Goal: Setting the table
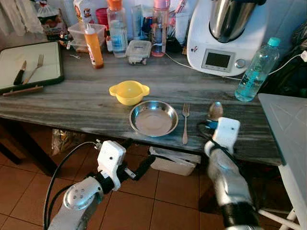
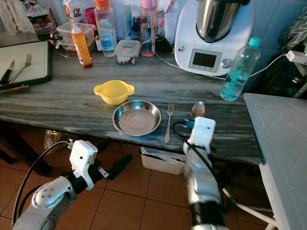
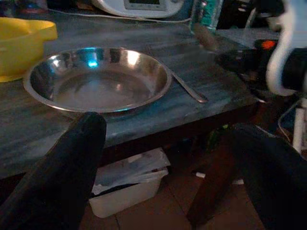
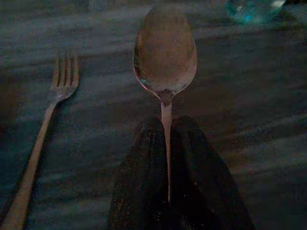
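Right wrist view: the right gripper (image 4: pixel 168 158) pinches a spoon (image 4: pixel 165 57) by its handle, bowl above the grey table (image 1: pixel 72 103), just right of the fork (image 1: pixel 185 123) beside the steel plate (image 1: pixel 153 118). Left gripper (image 1: pixel 136 158) hangs spread apart in front of the table edge.

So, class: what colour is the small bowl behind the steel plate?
Yellow: the bowl shows best in the left eye view.

The spoon (image 4: pixel 165 57) has its handle hidden between the black fingers (image 4: pixel 139 191) of the right gripper (image 4: pixel 168 163); in the head views only its bowl clears the wrist housing. The fork (image 4: pixel 33 158) handle is cut off at the right wrist view's edge. The water bottle (image 4: pixel 252 8) appears cropped and blurred there.
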You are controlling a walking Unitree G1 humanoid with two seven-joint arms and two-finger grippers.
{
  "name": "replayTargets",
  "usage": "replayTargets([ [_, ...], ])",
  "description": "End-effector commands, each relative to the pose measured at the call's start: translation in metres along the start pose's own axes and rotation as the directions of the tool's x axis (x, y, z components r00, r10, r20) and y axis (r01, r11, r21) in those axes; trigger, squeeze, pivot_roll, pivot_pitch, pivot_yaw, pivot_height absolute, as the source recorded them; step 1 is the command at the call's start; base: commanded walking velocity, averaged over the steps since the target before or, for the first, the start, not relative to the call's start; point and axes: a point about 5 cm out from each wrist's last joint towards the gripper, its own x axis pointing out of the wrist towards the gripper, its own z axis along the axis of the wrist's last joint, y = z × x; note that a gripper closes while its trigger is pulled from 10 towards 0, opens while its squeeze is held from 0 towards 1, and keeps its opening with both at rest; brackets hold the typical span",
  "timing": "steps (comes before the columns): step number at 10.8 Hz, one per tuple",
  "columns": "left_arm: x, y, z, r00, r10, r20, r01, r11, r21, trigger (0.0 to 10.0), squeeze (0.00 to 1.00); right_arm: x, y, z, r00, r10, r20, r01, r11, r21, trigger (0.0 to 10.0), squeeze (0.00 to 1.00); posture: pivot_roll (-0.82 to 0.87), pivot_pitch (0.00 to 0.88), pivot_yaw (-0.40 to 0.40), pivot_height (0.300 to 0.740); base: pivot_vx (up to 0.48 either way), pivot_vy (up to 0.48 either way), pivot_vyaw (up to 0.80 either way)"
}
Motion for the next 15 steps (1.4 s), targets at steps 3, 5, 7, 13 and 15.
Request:
replayTargets([
  [3,-0.002,-0.002,0.010,0.996,-0.086,0.013,0.086,0.996,-0.029,10.0,0.00,0.010,0.007,0.000,0.999,0.001,-0.042,0.000,1.000,0.027,10.0,0.00,0.15,0.085,-0.024,0.740,0.000,0.000,0.00],
  [5,-0.001,-0.003,0.010,0.992,-0.123,0.003,0.123,0.992,-0.030,10.0,0.00,0.014,0.013,-0.001,0.998,0.030,-0.059,-0.028,0.999,0.026,10.0,0.00,0.16,0.072,-0.030,0.740,0.000,0.000,0.00],
  [7,0.000,-0.004,0.010,0.992,-0.126,-0.002,0.126,0.991,-0.038,10.0,0.00,0.016,0.018,-0.004,0.996,0.043,-0.077,-0.041,0.999,0.030,10.0,0.00,0.16,0.063,-0.032,0.740,0.000,0.000,0.00],
  [13,0.002,-0.008,0.007,0.990,-0.140,-0.015,0.139,0.988,-0.063,10.0,0.00,0.025,0.029,-0.007,0.993,0.052,-0.105,-0.046,0.997,0.063,10.0,0.00,0.16,0.067,-0.030,0.740,0.000,0.000,0.00],
  [15,0.002,-0.008,0.006,0.990,-0.140,-0.016,0.139,0.988,-0.067,10.0,0.00,0.027,0.022,-0.006,0.995,0.023,-0.102,-0.017,0.998,0.058,10.0,0.00,0.16,0.068,-0.031,0.740,0.000,0.000,0.00],
])
